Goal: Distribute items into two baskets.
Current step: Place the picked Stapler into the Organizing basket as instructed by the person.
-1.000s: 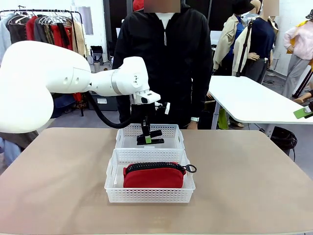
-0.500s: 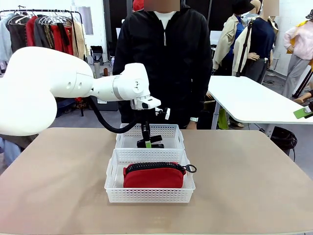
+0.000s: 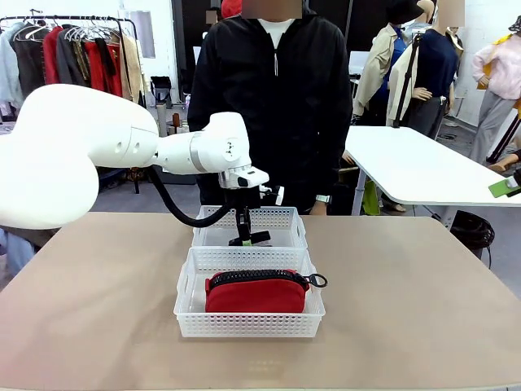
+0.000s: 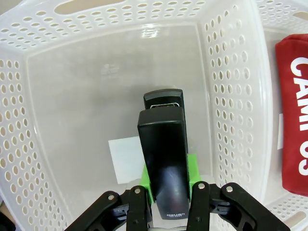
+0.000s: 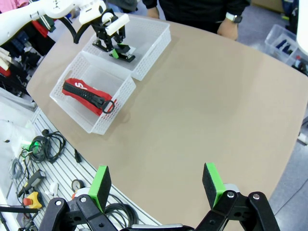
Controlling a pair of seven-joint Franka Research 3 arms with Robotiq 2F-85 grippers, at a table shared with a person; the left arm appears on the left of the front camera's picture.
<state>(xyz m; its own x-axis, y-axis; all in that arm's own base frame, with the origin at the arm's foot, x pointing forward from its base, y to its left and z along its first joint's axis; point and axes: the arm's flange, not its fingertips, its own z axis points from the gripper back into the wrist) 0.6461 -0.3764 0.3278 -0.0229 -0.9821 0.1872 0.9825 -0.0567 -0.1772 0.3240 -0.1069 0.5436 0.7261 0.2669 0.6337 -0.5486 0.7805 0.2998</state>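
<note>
The left gripper (image 3: pixel 245 239) has sunk lower into the far basket (image 3: pixel 289 218) at 12 o'clock, jaws clamped on the stapler (image 4: pixel 163 166). Release looks imminent. The pouch (image 3: pixel 256 292) fills the near basket (image 3: pixel 244 324). Right gripper (image 5: pixel 156 186) jaws wide.

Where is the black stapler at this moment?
In the front view, the stapler is clamped in the left gripper, low inside the far basket, just behind the near basket holding the red pouch.
</note>
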